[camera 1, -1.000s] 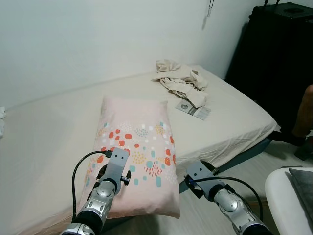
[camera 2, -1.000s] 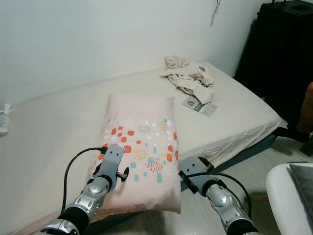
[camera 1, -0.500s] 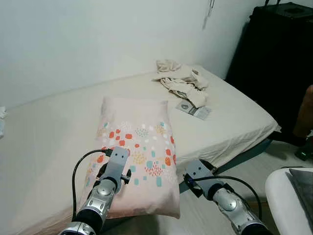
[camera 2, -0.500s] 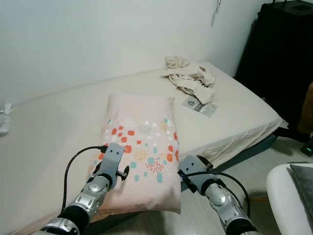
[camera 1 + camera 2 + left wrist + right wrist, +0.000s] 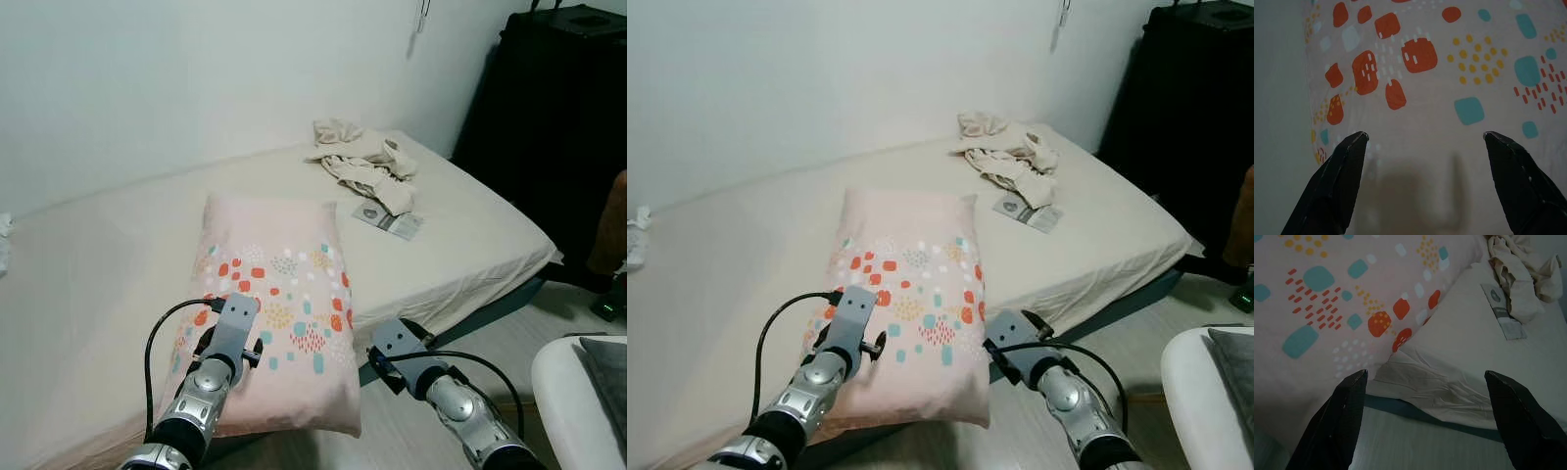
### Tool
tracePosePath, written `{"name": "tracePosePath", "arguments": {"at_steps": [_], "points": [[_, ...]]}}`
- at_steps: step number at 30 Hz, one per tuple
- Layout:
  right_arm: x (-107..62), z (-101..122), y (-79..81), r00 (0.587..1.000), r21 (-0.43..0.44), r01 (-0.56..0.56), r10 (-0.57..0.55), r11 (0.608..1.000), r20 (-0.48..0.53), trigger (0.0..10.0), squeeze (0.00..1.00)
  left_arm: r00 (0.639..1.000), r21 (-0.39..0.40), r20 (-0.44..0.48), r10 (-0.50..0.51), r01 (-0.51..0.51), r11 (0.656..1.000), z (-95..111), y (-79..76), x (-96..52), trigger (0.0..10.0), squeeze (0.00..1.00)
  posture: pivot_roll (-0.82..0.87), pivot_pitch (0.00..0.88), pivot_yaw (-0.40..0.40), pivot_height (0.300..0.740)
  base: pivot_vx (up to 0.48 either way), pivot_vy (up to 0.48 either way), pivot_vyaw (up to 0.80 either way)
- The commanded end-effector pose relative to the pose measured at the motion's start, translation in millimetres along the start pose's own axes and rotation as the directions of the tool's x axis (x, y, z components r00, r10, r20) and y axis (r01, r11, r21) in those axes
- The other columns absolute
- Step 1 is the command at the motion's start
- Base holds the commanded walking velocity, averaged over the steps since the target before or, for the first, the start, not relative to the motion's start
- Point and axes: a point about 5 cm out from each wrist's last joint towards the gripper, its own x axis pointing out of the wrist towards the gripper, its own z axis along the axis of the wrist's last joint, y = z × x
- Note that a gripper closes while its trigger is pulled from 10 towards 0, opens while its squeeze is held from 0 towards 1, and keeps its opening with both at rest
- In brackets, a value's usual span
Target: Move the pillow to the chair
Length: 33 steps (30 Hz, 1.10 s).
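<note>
Bed (image 5: 118, 284) with a cream fitted sheet runs along the white wall and carries everything else, its long front edge facing the robot and its far end reaching toward a tall black cabinet (image 5: 563, 108) at the right. Beyond the bed's front edge, at the lower right, the rounded rim of a white chair (image 5: 563, 392) shows, with a dark grey cushion or cloth (image 5: 605, 367) lying on it. On the bed, the pale pink rectangular pillow with red, teal and yellow dots (image 5: 279, 294) lies flat near the middle of the front edge, its near end hanging slightly over that edge. Toward the bed's far right corner sits a crumpled heap of cream cloth (image 5: 364, 162), and just in front of it, near the right-hand edge, a small flat printed packet (image 5: 389, 220). The left gripper (image 5: 1425, 142) hovers just above the pillow's near left part, its two black fingers spread wide apart with the patterned fabric between them and nothing held. The right gripper (image 5: 1422, 379) hangs past the pillow's near right corner, over the bed's front edge and the pale floor (image 5: 1415, 440) below, its fingers likewise spread wide and empty. At the right border of the head views, beside the cabinet, a small part of a person (image 5: 609, 230) shows.
</note>
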Motion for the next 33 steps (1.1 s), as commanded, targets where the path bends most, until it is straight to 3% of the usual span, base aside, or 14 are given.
{"name": "tracePosePath", "arguments": {"at_steps": [1,33], "points": [[0.5,-1.0,1.5,1.000,0.016,0.004,-0.004,1.000,-0.008,10.0,0.00,1.000,0.005,-0.019,0.001,-0.001,1.000,-3.4,1.3,-0.4,10.0,0.00,-0.12,0.071,0.014,0.740,0.000,0.000,0.00],[-1.7,-3.4,1.6,1.000,0.012,0.001,-0.001,1.000,-0.011,10.0,0.00,1.000,0.000,-0.020,-0.003,0.003,1.000,-5.0,-1.4,-1.0,10.0,0.00,-0.12,0.064,0.004,0.740,0.000,0.000,0.00]]}}
